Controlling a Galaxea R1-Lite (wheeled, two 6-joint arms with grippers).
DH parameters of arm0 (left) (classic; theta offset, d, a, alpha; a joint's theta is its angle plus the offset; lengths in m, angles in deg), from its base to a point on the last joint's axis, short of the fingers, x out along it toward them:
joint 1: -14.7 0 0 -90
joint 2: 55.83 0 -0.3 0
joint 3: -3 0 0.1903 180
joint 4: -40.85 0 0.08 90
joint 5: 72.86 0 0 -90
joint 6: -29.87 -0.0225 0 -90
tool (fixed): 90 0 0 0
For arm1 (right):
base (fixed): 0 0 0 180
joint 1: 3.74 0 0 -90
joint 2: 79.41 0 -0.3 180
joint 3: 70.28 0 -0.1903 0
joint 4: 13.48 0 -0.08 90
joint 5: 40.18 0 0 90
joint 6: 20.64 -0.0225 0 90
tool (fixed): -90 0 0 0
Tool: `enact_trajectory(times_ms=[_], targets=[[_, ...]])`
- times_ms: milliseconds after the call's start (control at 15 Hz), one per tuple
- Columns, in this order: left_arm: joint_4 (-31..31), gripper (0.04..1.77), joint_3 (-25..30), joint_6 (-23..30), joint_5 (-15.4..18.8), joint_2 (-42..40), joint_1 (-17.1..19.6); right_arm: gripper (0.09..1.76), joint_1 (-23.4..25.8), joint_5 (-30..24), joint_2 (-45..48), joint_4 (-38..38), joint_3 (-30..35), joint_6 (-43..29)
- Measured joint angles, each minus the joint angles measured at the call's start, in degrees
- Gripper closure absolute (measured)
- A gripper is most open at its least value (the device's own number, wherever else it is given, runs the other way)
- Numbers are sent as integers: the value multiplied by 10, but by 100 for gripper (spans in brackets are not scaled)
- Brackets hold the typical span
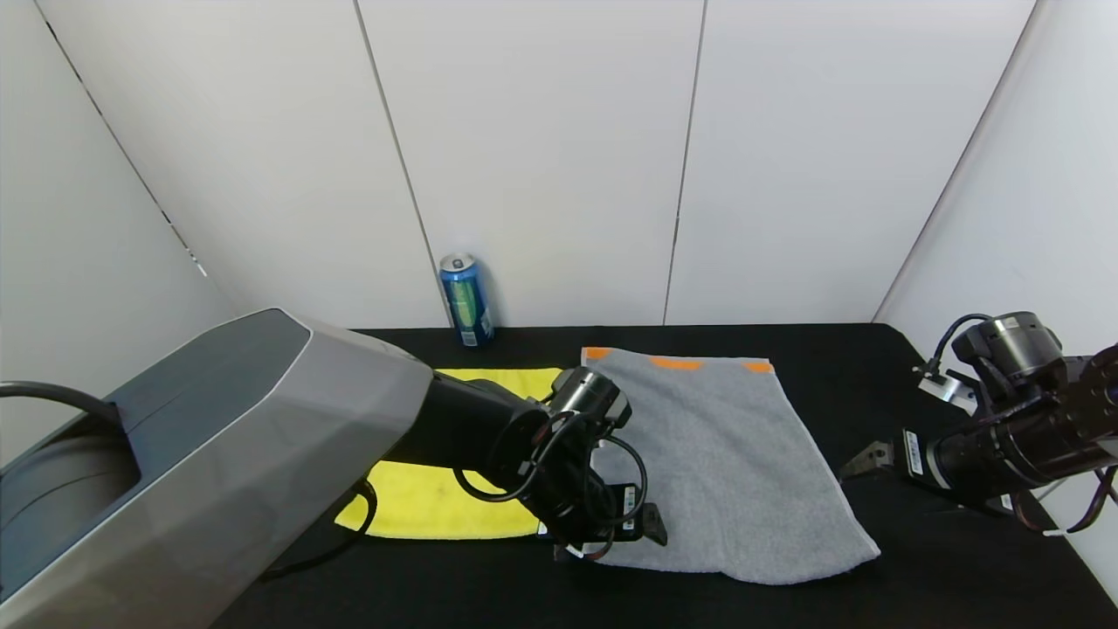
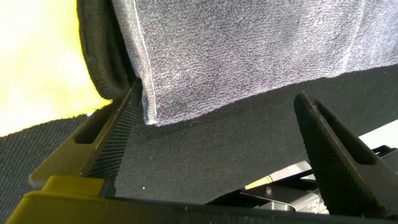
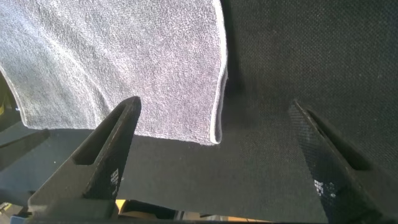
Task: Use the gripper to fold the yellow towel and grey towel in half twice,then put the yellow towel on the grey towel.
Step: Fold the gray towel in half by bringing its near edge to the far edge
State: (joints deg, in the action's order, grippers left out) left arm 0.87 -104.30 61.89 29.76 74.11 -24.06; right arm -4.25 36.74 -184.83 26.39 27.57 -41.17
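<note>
The grey towel [image 1: 729, 454] lies flat at frame centre, its left edge just beside the yellow towel [image 1: 437, 498], likely ready for folding. The left gripper [image 1: 611, 535], jaws apart, sits low at its near-left corner; the right gripper [image 1: 860, 460] (also apart) waits right. The can's [image 1: 465, 300] label is unreadable.

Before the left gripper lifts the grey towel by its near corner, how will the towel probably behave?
The grey towel probably hangs floppy: it already lies with soft ripples, not flat. Its looped terry surface should grip well, not slip. The left gripper, open at the near corner beside the yellow towel, may drag that one too.
</note>
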Motion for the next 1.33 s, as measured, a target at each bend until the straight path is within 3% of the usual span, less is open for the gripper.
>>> enact_trajectory(times_ms=[600,667,867,1133,1200,1333], targets=[[-2,9,1,-11,-7,-1,-6,14,0,0,-1,0,1,0],[-2,17,1,-11,-7,-1,-6,14,1,0,-1,0,1,0],[-2,66,1,-10,-5,-2,-5,14,0,0,-1,0,1,0],[-2,116,1,-9,-5,-2,-4,14,0,0,-1,0,2,0],[-2,170,1,-10,-5,-2,-5,14,0,0,-1,0,3,0],[-2,168,1,-9,-5,-2,-6,14,0,0,0,0,3,0]])
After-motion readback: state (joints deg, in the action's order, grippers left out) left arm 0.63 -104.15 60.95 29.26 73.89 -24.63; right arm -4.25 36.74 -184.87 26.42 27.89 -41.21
